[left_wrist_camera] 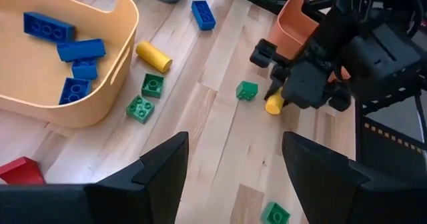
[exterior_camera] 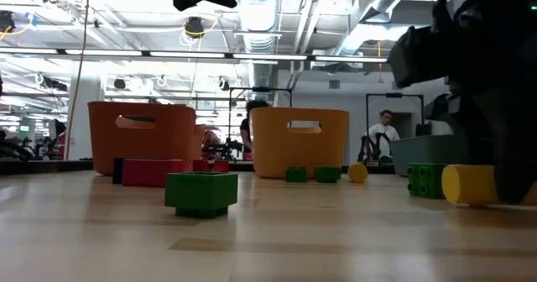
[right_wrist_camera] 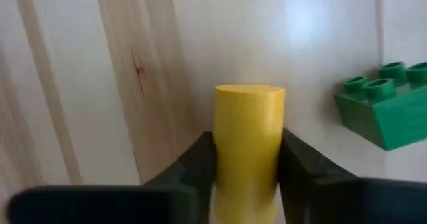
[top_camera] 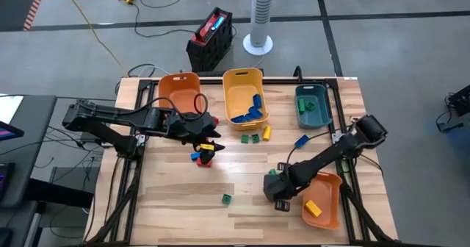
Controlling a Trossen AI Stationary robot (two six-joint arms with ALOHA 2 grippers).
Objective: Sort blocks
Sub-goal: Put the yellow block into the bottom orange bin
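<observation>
The right gripper (right_wrist_camera: 247, 164) is pressed down just left of the front right orange bin, its fingers closed against both sides of a yellow cylinder block (right_wrist_camera: 248, 131) lying on the wood. A green brick (right_wrist_camera: 390, 107) sits just beside it. The round block could roll or squirt out if the grip is off-centre, or nudge that brick. The left gripper (left_wrist_camera: 233, 164) hangs wide and empty over red and blue blocks (top_camera: 204, 156) near the yellow bin (top_camera: 229, 76).

Four bins (top_camera: 244, 85), two arms (top_camera: 110, 118), roughly twenty blocks (top_camera: 227, 198).
</observation>
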